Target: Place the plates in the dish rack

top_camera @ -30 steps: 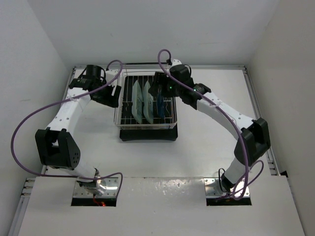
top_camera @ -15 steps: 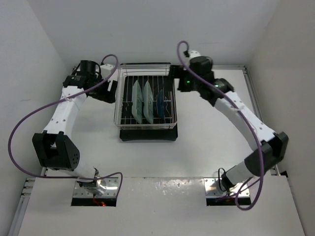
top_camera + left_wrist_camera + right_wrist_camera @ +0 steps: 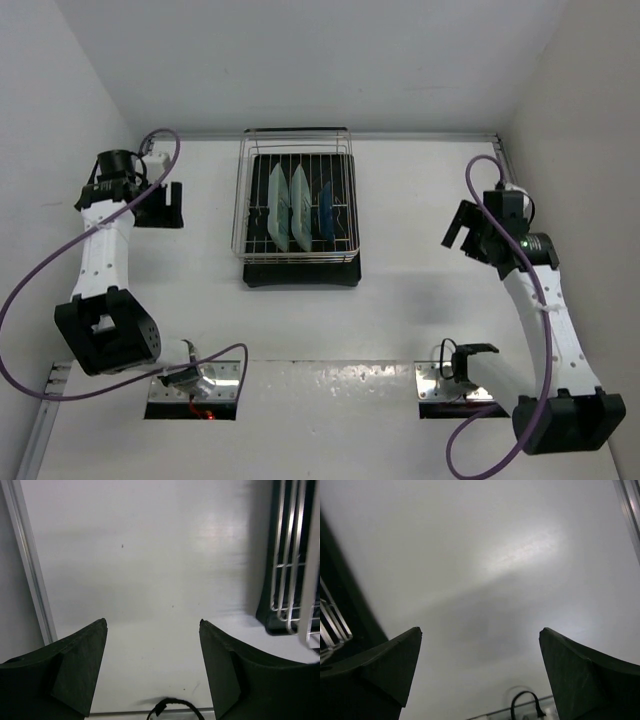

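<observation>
Two pale mint-green rounded-rectangle plates (image 3: 281,208) and one dark blue plate (image 3: 326,207) stand upright in square chrome wire dish rack (image 3: 241,225) on desk (image 3: 410,190). Left hand (image 3: 165,205), right hand (image 3: 459,228) wide, empty, well apart; job looks done, so park w/o nudging rack.

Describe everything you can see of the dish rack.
The dish rack is a square basket of thin chrome wire on a black tray base, standing flat at the far middle of the white table. Three plates stand on edge between its bars, two mint-green and one dark blue.
</observation>
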### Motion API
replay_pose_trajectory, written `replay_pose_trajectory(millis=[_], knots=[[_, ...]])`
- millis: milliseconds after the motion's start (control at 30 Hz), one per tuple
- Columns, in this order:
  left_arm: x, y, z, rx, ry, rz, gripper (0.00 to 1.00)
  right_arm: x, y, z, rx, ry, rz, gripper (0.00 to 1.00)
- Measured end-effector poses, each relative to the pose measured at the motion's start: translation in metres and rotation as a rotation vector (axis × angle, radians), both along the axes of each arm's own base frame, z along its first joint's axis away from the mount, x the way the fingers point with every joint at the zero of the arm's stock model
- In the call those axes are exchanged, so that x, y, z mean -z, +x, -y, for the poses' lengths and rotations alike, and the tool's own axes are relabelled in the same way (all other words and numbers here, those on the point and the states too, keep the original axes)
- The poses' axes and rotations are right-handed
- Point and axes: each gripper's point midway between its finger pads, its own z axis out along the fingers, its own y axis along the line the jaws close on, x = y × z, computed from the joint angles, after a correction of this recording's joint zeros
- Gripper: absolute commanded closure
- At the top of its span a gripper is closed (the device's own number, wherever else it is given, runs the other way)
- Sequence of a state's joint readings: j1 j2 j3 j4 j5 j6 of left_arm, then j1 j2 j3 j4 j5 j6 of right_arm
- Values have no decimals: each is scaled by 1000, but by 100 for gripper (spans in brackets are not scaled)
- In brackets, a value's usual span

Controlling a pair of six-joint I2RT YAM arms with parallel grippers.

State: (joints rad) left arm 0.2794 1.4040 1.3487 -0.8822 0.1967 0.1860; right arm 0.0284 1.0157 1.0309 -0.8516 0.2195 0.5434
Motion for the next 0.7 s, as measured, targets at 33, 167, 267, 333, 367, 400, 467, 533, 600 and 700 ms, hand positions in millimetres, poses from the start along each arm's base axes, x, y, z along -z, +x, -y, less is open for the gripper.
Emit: replay_pose_trajectory(millis=[33, 167, 267, 333, 367, 400, 467, 533, 600, 700], knots=[[8, -8, -3, -15, 1, -18, 21, 9, -8, 2, 14, -5, -20, 0], [36, -38, -5, -36, 8, -89, 20, 25, -32, 8, 43, -18, -41, 0], [40, -46, -3, -40, 11, -95, 20, 16, -34, 9, 48, -19, 6, 0], [37, -46, -4, -43, 18, -78, 20, 10, -33, 9, 49, -15, 42, 0], [35, -45, -4, -43, 21, -67, 20, 8, -33, 8, 48, -13, 53, 0], [32, -44, -4, -43, 24, -55, 20, 7, -34, 8, 49, -10, 64, 0], [29, -43, -4, -43, 27, -38, 20, 6, -34, 7, 46, -3, 76, 0], [27, -42, -4, -42, 28, -30, 20, 6, -34, 5, 42, 6, 85, 0], [26, -42, -3, -42, 24, -24, 20, 6, -35, 3, 35, 14, 92, 0], [25, -41, -2, -39, 19, -20, 20, 5, -37, 3, 32, 18, 101, 0]])
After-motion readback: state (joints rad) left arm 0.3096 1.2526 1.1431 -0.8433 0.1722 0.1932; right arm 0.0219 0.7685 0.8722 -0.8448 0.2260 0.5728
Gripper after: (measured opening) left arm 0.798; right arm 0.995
